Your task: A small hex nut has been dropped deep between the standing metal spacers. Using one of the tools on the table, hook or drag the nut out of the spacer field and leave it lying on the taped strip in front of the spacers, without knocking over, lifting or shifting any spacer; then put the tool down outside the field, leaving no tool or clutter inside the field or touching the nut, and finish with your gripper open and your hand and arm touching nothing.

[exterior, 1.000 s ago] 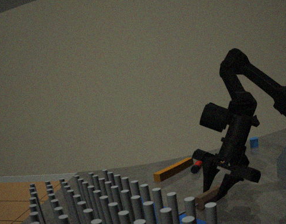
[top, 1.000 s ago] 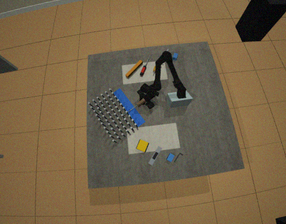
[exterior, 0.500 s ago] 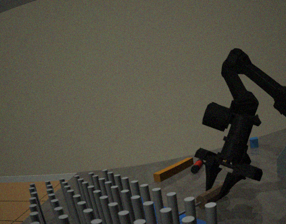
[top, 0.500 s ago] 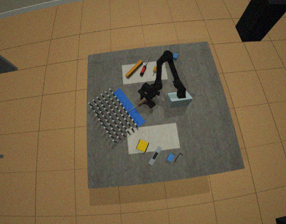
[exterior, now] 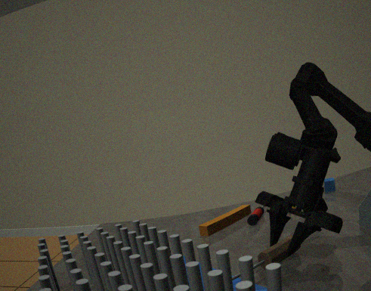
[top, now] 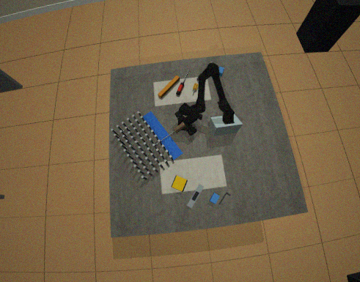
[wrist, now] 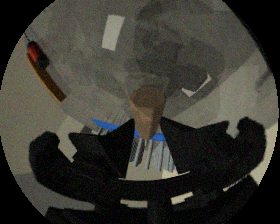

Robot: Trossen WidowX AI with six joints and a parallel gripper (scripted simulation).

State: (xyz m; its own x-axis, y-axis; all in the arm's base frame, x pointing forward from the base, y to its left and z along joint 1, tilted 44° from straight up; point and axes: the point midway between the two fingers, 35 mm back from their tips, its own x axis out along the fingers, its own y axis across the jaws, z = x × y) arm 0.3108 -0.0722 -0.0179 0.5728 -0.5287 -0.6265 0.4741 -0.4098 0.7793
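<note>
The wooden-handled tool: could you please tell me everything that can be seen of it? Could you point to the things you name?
The wooden-handled tool (top: 180, 127) (exterior: 275, 249) (wrist: 148, 107) has a brown, wood-looking handle and a thin, light grey, metal-looking shaft. The gripper's jaws are shut on the handle. The shaft passes over the blue strip, reaching the near edge of the spacer field in the top view. The tip's shape is too small to tell.

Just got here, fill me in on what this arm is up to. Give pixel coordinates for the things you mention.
The robot's gripper (top: 182, 125) (exterior: 283, 246) (wrist: 146, 120) is shut on the brown handle (top: 180, 127) (exterior: 274, 249) (wrist: 148, 107) of a thin-shafted tool. The shaft (top: 167, 135) crosses above the blue strip (top: 156, 124) (exterior: 251, 285) (wrist: 106, 124) and reaches the edge of the standing metal spacers (top: 141, 143) (exterior: 176, 268) (wrist: 159, 157). The job is to drag a small nut out onto that strip; I can't make the nut out.
</note>
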